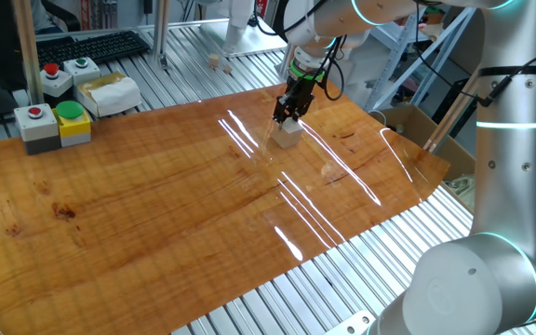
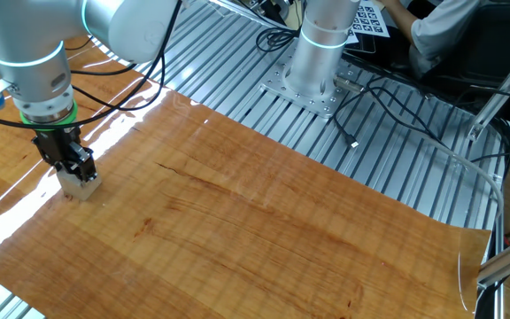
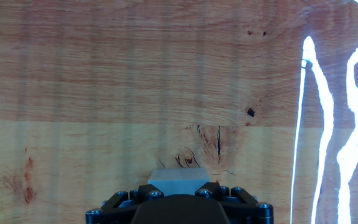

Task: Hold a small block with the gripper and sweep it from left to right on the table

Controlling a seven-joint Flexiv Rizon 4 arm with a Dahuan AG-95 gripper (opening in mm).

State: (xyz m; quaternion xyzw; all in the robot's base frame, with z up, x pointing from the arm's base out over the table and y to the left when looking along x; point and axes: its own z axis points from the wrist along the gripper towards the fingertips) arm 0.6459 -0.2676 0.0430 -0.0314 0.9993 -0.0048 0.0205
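The small block is a pale wooden cube resting on the table near its far edge. My gripper is shut on the small block from above, its black fingers on both sides, green ring above. In the other fixed view the gripper holds the block at the table's left side. In the hand view the block sits between the fingers at the bottom edge, over the wood grain.
Grey button boxes and a yellow-green one stand at the table's far left, beside a white packet. Ribbed aluminium frame surrounds the board. The arm's base and cables lie beyond.
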